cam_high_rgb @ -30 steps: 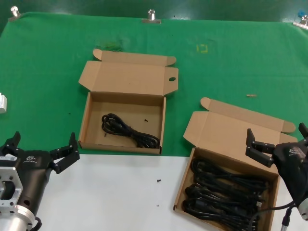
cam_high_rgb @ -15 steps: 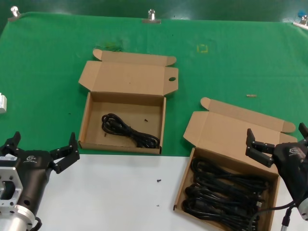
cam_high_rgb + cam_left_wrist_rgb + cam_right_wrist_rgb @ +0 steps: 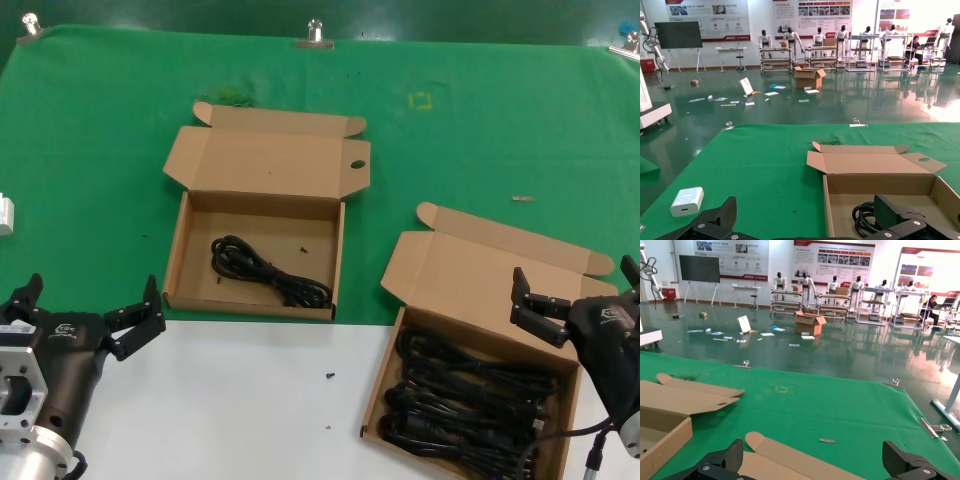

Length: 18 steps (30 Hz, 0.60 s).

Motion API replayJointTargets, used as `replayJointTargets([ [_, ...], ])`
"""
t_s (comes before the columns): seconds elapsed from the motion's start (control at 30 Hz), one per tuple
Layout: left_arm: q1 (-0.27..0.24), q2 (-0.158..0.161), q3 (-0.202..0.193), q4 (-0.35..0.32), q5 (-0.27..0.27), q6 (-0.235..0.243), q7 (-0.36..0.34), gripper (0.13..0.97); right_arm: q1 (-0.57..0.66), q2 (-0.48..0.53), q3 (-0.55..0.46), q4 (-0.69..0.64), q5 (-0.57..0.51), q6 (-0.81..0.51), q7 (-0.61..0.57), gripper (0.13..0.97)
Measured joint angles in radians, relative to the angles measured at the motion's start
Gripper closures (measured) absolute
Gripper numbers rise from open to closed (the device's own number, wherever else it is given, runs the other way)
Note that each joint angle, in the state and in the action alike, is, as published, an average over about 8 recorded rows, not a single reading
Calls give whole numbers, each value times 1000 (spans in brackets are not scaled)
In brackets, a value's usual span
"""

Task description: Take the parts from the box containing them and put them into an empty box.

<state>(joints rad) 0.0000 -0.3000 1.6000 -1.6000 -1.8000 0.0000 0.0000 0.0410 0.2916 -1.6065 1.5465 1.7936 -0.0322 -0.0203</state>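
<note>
Cords [image 3: 470, 395] first: from the head view, the black power cords are piled in the full box [image 3: 478, 352], which sits near the table's right edge, straddling the line where the green cloth [image 3: 100, 130] meets the white tabletop [image 3: 230, 400]. Left of that box and a bit farther back on the cloth is the other box [image 3: 255, 215], lid flipped open, and it's got one coiled cord [image 3: 268, 270] lying on its floor plus a few dark specks. The right gripper [image 3: 580, 300] hovers right over the full box's far right corner, fingers spread wide with nothing between them. The left gripper [image 3: 85, 310] hangs well left of the full box, over the white tabletop's edge and just nearer than the other box's left front corner, also splayed open and holding nothing. A small white block [image 3: 5, 215] sits far off at the cloth's left edge. Left wrist view: that gripper's [image 3: 807, 222] two black fingertips [image 3: 895, 212] stand apart, with the other box [image 3: 880, 187] and its coiled cord [image 3: 865, 215] past them, white block [image 3: 686, 201] off on the cloth. Right wrist view: fingertips [image 3: 905, 462] wide apart over the full box's lid flap [image 3: 795, 460], the other box [image 3: 670, 410] beyond it to one side.
</note>
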Motion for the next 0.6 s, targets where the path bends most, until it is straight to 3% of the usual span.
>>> replayJointTargets([
  [0.6, 0, 0, 0, 0, 0, 0, 0, 132, 0, 0, 0, 0, 0, 0, 0, 129],
])
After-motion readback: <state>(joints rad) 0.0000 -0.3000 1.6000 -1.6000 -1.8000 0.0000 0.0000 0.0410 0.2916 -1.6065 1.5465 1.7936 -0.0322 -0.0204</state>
